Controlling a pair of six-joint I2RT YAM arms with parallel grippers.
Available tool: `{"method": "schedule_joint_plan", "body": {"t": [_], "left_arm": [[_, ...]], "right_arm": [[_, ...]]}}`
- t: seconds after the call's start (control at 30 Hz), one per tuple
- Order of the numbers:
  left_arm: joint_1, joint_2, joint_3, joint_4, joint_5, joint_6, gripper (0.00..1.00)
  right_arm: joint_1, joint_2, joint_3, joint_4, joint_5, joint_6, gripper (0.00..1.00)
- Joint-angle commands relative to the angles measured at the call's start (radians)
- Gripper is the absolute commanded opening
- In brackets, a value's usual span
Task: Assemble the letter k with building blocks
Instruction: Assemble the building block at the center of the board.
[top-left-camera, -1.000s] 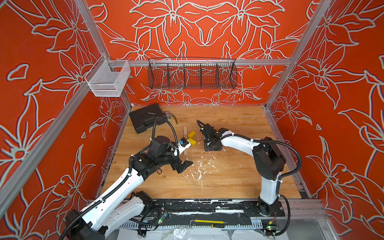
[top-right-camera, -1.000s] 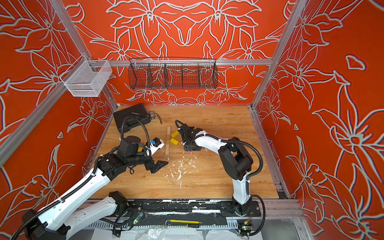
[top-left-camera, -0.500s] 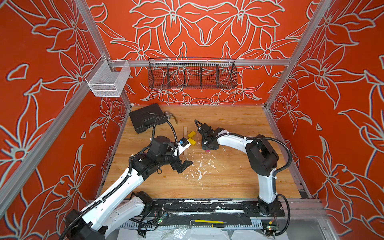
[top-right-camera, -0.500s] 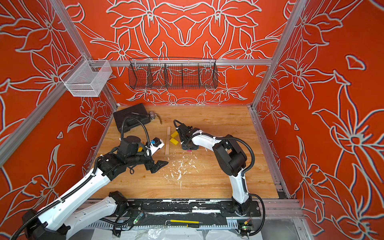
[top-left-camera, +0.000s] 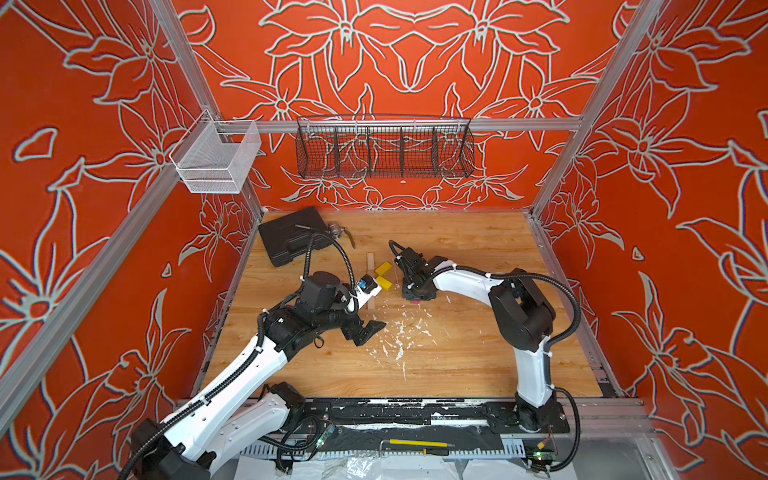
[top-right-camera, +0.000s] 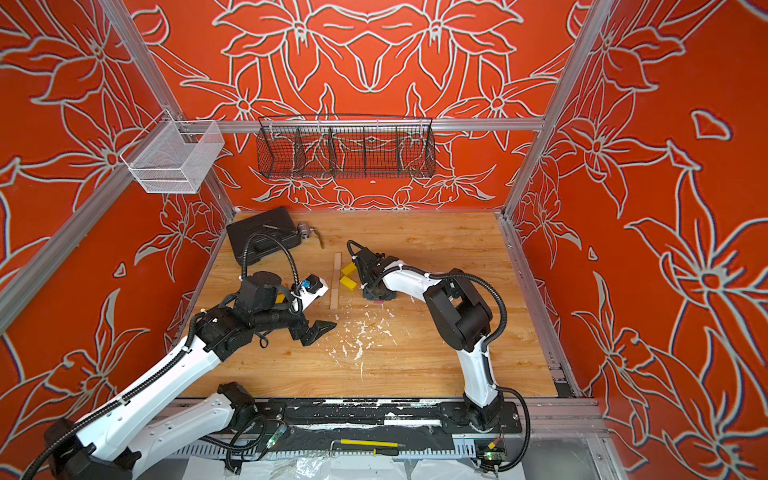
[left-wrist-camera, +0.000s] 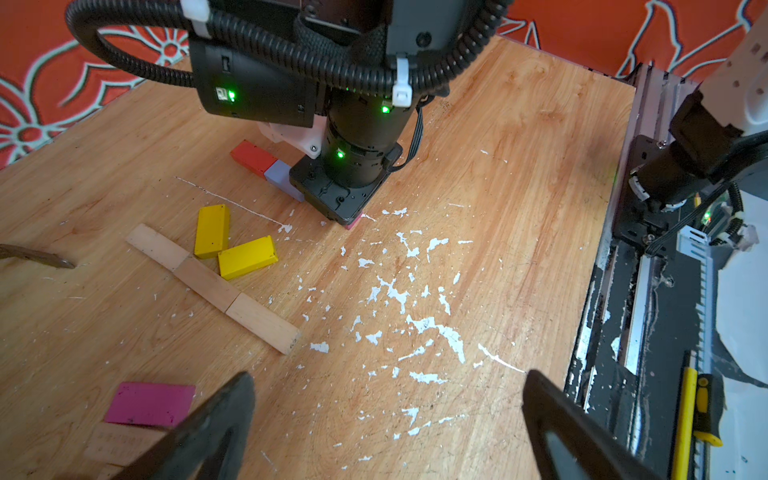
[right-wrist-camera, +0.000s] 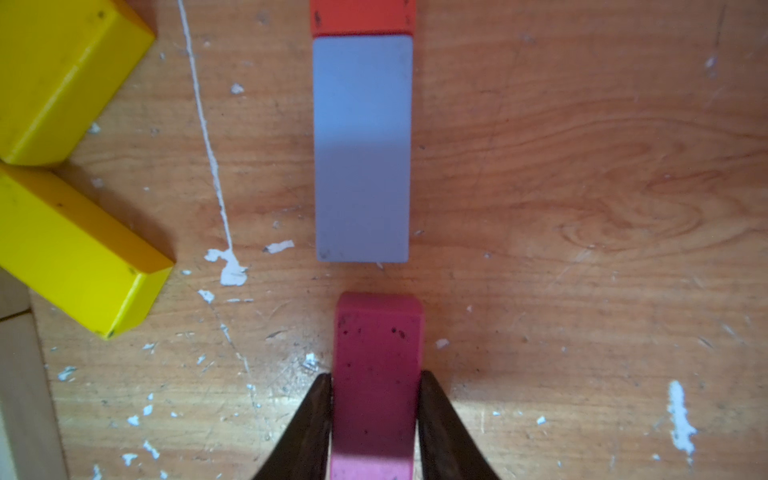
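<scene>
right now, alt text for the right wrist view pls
The right claw pinches a magenta block on the wooden table, in line with a grey-blue block just ahead across a small gap; a red block butts that one's far end. Two yellow blocks touch off to one side.

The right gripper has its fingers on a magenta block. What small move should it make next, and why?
Probably slide it a little ahead and left. The right gripper is shut on the magenta block, which seems to rest on the table; the grey-blue block lies just ahead across a small gap, so sliding could close it and line the two up.
</scene>
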Motion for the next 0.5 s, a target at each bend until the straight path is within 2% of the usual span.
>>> {"method": "schedule_joint_plan", "body": {"t": [0.0,0.47], "left_arm": [[0.010,0.004,0.000,0.008,0.002,0.009,0.98],[0.024,0.015,0.003,0.015,0.023,-0.001,0.98]], "right_arm": [[-0.001,0.024,0.018,-0.002,0.013,0.030,0.34],[-0.006,0.044,0.053,-0.012,0.022,0.021,0.32]]}}
